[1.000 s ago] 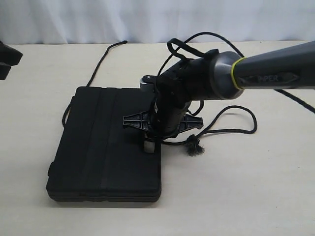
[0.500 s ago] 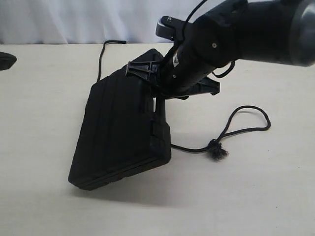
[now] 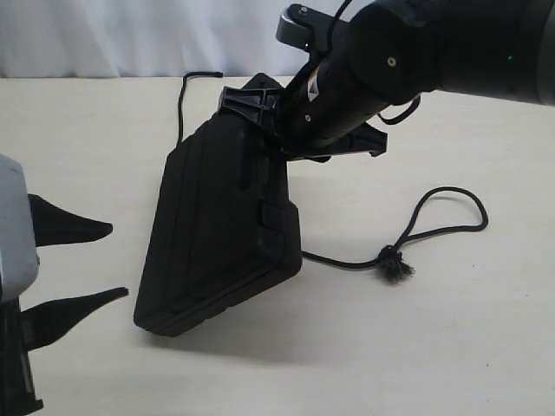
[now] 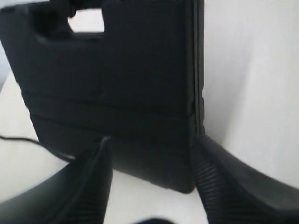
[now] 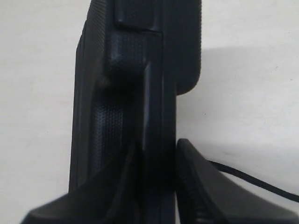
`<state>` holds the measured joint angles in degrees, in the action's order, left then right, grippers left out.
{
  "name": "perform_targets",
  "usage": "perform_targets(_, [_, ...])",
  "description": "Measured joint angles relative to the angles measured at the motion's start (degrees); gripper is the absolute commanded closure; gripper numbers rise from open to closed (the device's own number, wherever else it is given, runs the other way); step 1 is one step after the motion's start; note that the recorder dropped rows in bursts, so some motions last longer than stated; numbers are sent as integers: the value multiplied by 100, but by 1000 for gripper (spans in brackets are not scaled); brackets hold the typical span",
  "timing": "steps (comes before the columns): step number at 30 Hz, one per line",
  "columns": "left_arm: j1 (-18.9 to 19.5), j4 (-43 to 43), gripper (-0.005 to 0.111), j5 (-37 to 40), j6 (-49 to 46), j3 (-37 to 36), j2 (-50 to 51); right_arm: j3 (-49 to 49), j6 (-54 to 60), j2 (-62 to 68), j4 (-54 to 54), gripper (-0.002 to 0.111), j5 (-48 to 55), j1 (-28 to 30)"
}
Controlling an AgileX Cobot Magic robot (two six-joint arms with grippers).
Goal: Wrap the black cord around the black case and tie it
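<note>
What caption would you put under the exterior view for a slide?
Right gripper holds the black case tilted on its edge, black cord trailing beside, open left gripper nearby.

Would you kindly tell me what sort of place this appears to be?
Probably a robotics lab bench: a plain cream tabletop backed by a white curtain, the right gripper holding a flat matte black plastic case tilted, the left gripper open beside it.

We note: right pincer (image 3: 282,143) clamped on black case (image 3: 217,234), tilted, low edge on tabletop (image 3: 390,347); left pincer (image 3: 76,260) gaping nearby.
</note>
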<state>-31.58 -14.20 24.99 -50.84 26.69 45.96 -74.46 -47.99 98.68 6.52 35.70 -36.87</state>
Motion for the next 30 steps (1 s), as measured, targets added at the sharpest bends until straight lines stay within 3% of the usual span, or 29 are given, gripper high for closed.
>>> perform_targets(6, [-828, 0, 58, -421, -61, 0, 0, 0, -131, 0, 0, 104, -179, 0])
perform_targets(13, [-1406, 29, 83, -769, 107, 0, 524, 0, -408, 0, -22, 104, -351, 0])
perform_targets(19, [-1465, 39, 83, -1277, 117, -30, 1277, 0, -443, 0, -34, 104, -373, 0])
perform_targets(26, [-1465, 5, 83, -1465, 117, -30, 1371, 0, -457, 0, -34, 104, -363, 0])
perform_targets(30, [-1465, -586, 83, -1412, 129, -30, 1380, 0, -457, 0, -34, 104, -363, 0])
